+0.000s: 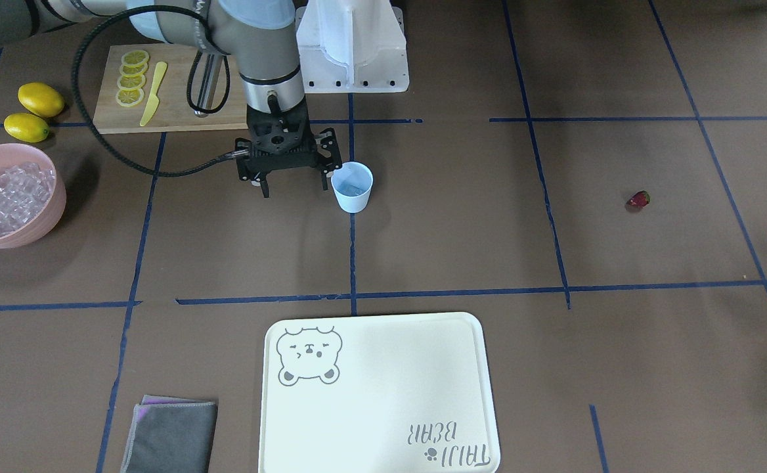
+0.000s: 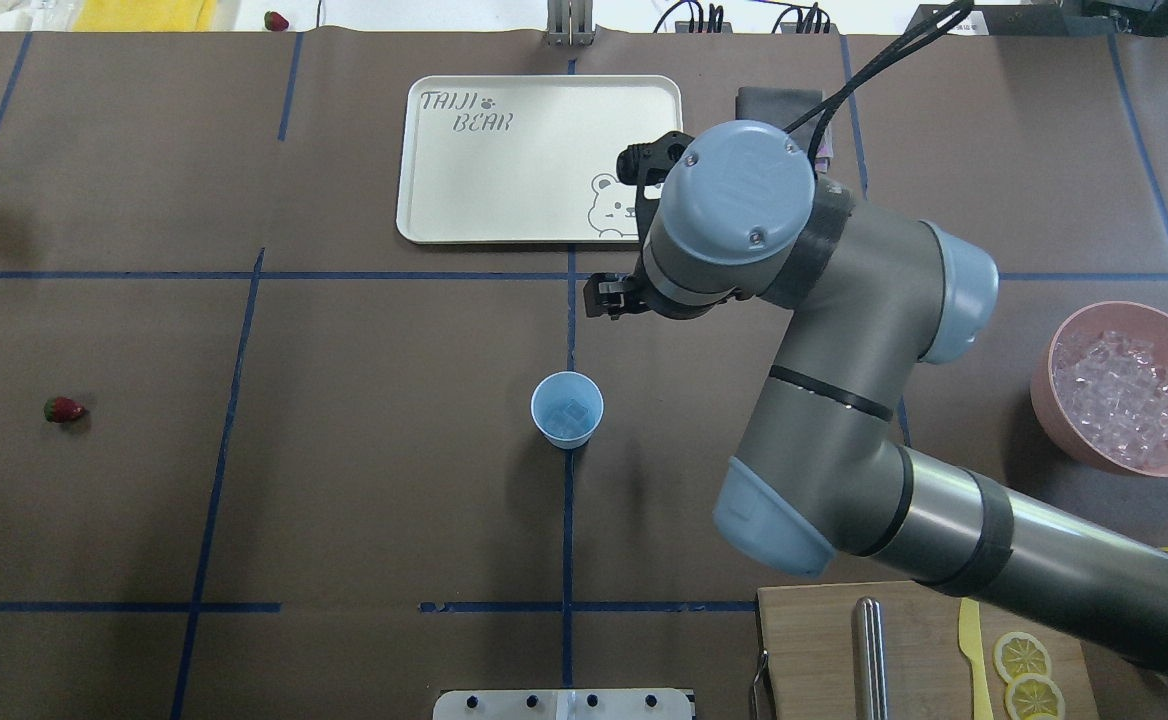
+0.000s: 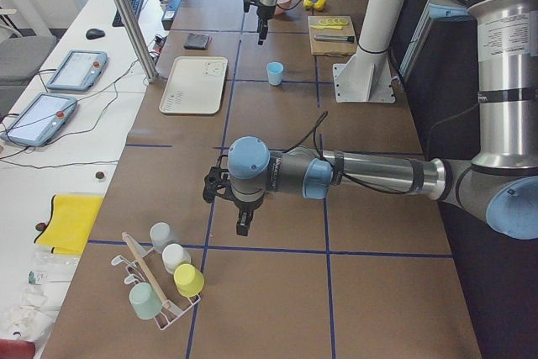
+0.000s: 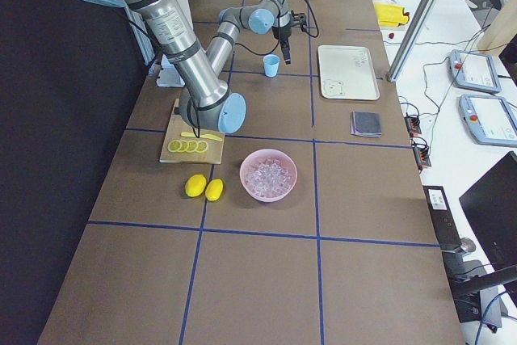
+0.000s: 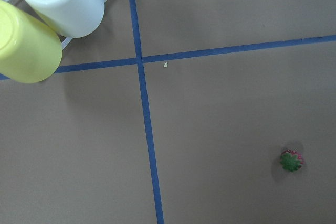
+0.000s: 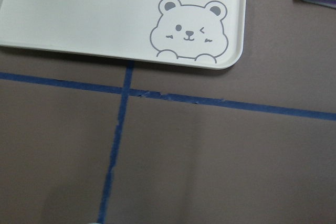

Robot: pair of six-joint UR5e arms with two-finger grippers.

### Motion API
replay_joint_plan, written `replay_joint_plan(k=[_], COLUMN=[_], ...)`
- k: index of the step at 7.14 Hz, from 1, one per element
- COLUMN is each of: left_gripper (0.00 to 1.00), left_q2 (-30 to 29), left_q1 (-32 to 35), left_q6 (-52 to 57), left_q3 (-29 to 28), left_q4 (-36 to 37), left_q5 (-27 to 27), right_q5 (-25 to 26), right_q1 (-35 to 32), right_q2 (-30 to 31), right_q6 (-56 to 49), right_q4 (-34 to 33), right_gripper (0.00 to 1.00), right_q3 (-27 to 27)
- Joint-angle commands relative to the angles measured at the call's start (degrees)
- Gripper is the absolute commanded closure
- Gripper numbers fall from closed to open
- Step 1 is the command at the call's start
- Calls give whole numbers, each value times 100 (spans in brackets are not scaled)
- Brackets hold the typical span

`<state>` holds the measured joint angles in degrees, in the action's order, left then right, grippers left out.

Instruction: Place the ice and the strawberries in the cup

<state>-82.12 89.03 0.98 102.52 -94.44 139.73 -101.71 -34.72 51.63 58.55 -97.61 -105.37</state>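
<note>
The pale blue cup (image 1: 352, 187) stands upright near the table's middle, with a little ice (image 2: 572, 412) showing in its bottom. More ice (image 1: 4, 189) fills the pink bowl (image 1: 41, 222). My right gripper (image 1: 295, 189) hangs open and empty just beside the cup, raised off the table. One dark red strawberry (image 1: 638, 199) lies alone on the brown table, far off on my left side, and also shows in the left wrist view (image 5: 291, 161). My left gripper (image 3: 231, 205) hovers over that end of the table; I cannot tell whether it is open or shut.
A white bear tray (image 1: 377, 394) lies beyond the cup, with a grey cloth (image 1: 170, 437) near it. A cutting board (image 1: 173, 98) holds lemon slices, a yellow knife and a metal tool. Two lemons (image 1: 34, 110) lie by the bowl. A cup rack (image 3: 164, 279) stands at the left end.
</note>
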Motion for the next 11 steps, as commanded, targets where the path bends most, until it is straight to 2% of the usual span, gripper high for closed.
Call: replay_joint_plan(k=[1,2,4,6,8,9,11], left_gripper=[0,0,0,0,0,0,0], left_q2=[-24,-24,-24,3,38,38,47], left_q1=[0,0,0,0,-9,-9,-9], left_q6=[-2,16,42,34,-19,-19,-124], left_q3=[-83,-92,-92,-83,-83,-83,-83], left_q4=[5,5,-4,-283,-452,-435,-417], left_q5=[19,28,37,28,2,-7,28], right_q5=[-261,-758,-2092,-2843,-3257,-3389,-3400], right_q1=[-682,-1181,-2481,-3694,-4732,-5155,-5710], right_q2=[600,994,1873,2900,3841,4246,4879], right_q6=[-1380,-2391,-3721,-5468,-7016,-7389,-7454], right_q4=[5,14,40,49,40,49,49], right_gripper=[0,0,0,0,0,0,0], right_q3=[-238,-256,-397,-371,-239,-91,165])
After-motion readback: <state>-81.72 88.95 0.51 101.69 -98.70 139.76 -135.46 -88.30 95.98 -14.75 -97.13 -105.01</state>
